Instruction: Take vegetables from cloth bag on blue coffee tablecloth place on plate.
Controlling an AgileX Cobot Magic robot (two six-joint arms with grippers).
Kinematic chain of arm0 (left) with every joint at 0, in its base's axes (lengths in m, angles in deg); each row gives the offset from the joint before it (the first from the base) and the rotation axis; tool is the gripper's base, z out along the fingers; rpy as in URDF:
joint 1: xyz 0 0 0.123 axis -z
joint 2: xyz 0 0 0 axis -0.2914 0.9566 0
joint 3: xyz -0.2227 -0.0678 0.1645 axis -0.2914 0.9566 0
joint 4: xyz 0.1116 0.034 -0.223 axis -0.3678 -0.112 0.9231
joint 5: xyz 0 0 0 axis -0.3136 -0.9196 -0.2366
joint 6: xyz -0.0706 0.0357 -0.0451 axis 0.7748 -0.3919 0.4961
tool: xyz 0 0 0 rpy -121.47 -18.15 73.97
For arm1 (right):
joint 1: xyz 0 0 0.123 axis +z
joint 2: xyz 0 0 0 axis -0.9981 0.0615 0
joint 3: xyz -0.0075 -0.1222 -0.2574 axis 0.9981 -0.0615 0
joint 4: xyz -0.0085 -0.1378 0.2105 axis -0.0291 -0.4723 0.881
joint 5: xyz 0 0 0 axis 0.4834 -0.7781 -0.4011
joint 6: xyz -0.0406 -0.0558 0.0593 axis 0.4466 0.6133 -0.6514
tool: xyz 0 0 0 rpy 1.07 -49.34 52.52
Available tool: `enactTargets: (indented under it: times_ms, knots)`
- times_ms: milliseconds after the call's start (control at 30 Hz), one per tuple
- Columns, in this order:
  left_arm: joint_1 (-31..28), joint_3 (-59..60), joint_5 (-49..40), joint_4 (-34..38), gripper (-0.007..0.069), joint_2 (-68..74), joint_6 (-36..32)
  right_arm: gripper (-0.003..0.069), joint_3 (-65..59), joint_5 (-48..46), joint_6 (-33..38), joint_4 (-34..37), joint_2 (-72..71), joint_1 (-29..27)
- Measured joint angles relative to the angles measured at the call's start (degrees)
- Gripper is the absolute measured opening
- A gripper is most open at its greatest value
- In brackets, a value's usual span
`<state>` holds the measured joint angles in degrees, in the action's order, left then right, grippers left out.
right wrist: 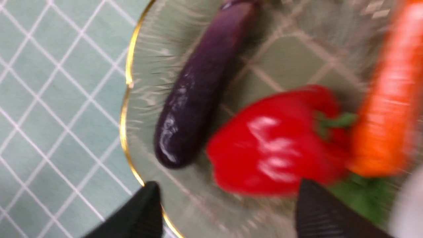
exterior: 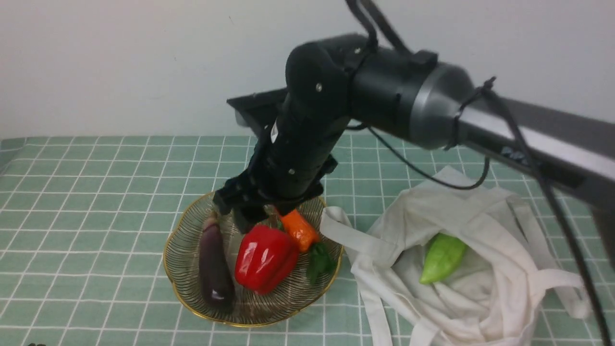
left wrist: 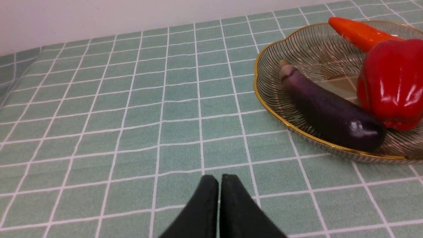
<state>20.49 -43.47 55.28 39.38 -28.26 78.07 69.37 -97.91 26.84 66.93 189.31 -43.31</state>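
The right arm [exterior: 442,101] reaches in from the right and bends downward; its gripper [right wrist: 228,211] is open. The left gripper [left wrist: 219,211] has its fingertips close together.

Pale wall behind

A plain whitish wall [exterior: 144,67] rises behind everything, with small dark marks on its surface.

Room light's bright, even; source o/s view. Glare spots on the glossy red plastic bell pepper [right wrist: 264,148], sheen on the dark purple eggplant [left wrist: 333,112] too. R wrist view's blurry, esp. nr edges; L wrist view's mostly crisp.
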Motion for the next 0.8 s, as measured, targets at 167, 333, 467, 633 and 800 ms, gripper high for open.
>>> enactTargets:
  times_ms: [167,333,467,633,800]
  knots:
    - [0.0,0.0,0.0,0.0,-0.0008,0.0,0.0,0.0051,0.08,-2.24,-6.82,-13.72,-12.41,0.0]
    - [0.0,0.0,0.0,0.0,-0.0008,0.0,0.0,-0.001,0.08,-2.83,-11.07,-20.51,-26.28,0.0]
    - [0.0,0.0,0.0,0.0,-0.0008,0.0,0.0,-0.0014,-2.78,-3.0,-11.96,-22.76,-38.94,0.0]
    - [0.0,0.0,0.0,0.0,-0.0008,0.0,0.0,-0.0014,-18.02,1.63,-12.17,-24.31,-60.32,0.0]
    - [0.0,0.0,0.0,0.0,-0.0008,0.0,0.0,-0.0014,-43.32,19.03,-13.32,-27.54,-83.8,0.0]
